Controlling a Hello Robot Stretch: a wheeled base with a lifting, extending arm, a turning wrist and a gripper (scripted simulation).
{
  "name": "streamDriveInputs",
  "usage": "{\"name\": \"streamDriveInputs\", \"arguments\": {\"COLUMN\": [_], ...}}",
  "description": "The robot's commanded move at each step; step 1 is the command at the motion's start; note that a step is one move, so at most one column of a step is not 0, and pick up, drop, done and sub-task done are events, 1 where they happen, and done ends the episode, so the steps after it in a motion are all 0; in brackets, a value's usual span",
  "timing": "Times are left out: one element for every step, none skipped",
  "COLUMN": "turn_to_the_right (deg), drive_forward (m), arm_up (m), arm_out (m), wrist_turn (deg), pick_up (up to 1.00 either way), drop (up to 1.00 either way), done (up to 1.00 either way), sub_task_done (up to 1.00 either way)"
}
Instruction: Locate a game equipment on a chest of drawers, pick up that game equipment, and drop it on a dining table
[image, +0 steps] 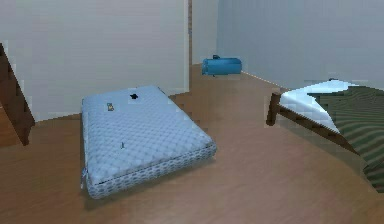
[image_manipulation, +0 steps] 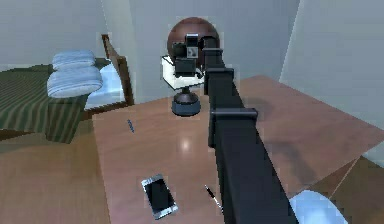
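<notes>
In the arm side view the dark arm (image_manipulation: 235, 140) reaches out over a brown wooden top (image_manipulation: 130, 150). At its far end sit the white marker squares (image_manipulation: 178, 69), with the gripper (image_manipulation: 185, 48) beside them. A dark reddish-brown ball (image_manipulation: 195, 30) hangs at the gripper's far end, raised above the wooden top with only wall behind it, so the gripper holds the ball. A small dark rounded part (image_manipulation: 185, 102) shows below the squares, just over the top.
A phone (image_manipulation: 158, 196) and two thin pens (image_manipulation: 130, 126) (image_manipulation: 210, 194) lie on the wooden top. A bed with pillows (image_manipulation: 75, 75) stands beyond it. The forward view has a pale blue mattress (image: 140, 135) on the floor, a bed (image: 340, 115) at right and a blue object (image: 222, 65) by the far wall.
</notes>
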Motion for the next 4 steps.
{"name": "streamDriveInputs", "arguments": {"turn_to_the_right": [0.0, 0.0, 0.0, 0.0], "drive_forward": [0.00, 0.00, 0.00, 0.00], "arm_up": [0.00, 0.00, -0.02, -0.32], "arm_out": [0.00, 0.00, 0.00, 0.00], "wrist_turn": [45.0, 3.0, 0.0, 0.0], "pick_up": [0.00, 0.00, 0.00, 0.00], "drop": [0.00, 0.00, 0.00, 0.00], "done": [0.00, 0.00, 0.00, 0.00], "sub_task_done": [0.00, 0.00, 0.00, 0.00]}}
